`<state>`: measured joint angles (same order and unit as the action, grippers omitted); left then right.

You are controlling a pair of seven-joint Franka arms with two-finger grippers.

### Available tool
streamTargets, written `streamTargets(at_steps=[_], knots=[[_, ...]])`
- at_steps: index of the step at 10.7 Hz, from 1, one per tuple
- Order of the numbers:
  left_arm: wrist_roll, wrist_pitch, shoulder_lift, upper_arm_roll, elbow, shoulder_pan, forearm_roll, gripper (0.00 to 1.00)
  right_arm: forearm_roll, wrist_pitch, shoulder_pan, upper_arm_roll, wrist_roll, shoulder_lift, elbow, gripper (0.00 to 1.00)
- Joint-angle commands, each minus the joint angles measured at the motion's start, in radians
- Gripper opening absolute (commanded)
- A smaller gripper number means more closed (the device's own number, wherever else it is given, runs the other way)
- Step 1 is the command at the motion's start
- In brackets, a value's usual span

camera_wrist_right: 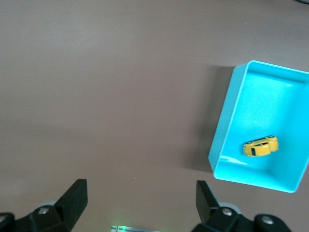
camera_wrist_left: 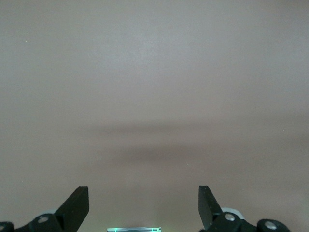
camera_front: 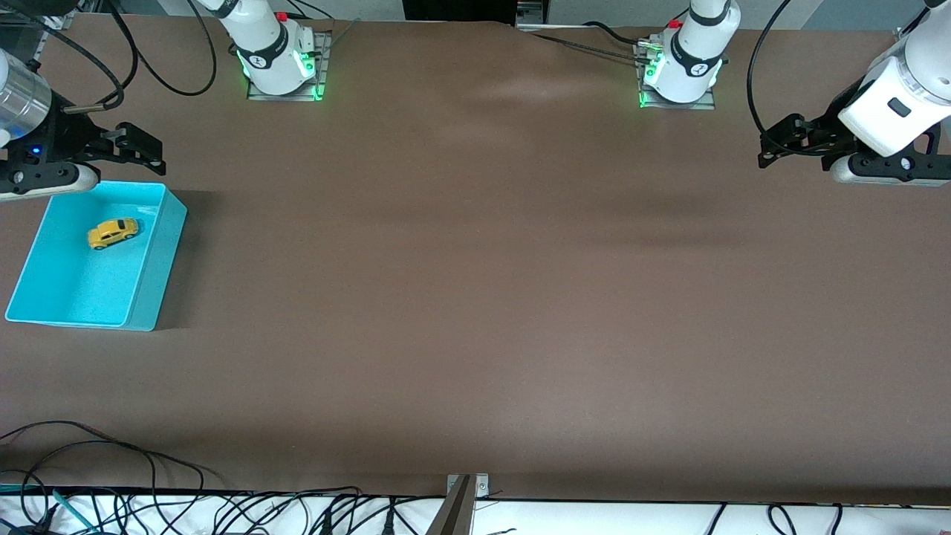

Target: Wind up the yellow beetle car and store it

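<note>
The yellow beetle car (camera_front: 113, 233) lies inside the turquoise bin (camera_front: 156, 267) at the right arm's end of the table. It also shows in the right wrist view (camera_wrist_right: 260, 146), in the bin (camera_wrist_right: 223, 135). My right gripper (camera_front: 141, 148) is open and empty, raised just past the bin's edge that faces the robots' bases. In its wrist view the right gripper (camera_wrist_right: 141, 198) is over bare table. My left gripper (camera_front: 780, 145) is open and empty, raised at the left arm's end of the table. In its wrist view the left gripper (camera_wrist_left: 144, 205) is over bare table.
The brown table (camera_front: 475, 297) stretches between the two arms. Cables (camera_front: 89, 475) lie along the table's edge nearest the front camera. The arm bases (camera_front: 282, 67) stand at the table's top edge.
</note>
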<state>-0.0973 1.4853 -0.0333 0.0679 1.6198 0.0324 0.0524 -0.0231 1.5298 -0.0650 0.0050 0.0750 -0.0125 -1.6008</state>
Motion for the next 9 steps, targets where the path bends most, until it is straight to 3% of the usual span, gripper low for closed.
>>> streamTargets(at_steps=[1,9], knots=[[0.002,-0.013,0.013,-0.003,-0.031,0.000,0.017,1.00,-0.026,-0.026,-0.010,-0.007,-0.020,-0.004,0.022,1.00],[-0.009,-0.016,0.015,-0.003,-0.032,0.001,0.017,1.00,-0.018,-0.036,-0.007,-0.007,-0.021,-0.004,0.024,1.00]])
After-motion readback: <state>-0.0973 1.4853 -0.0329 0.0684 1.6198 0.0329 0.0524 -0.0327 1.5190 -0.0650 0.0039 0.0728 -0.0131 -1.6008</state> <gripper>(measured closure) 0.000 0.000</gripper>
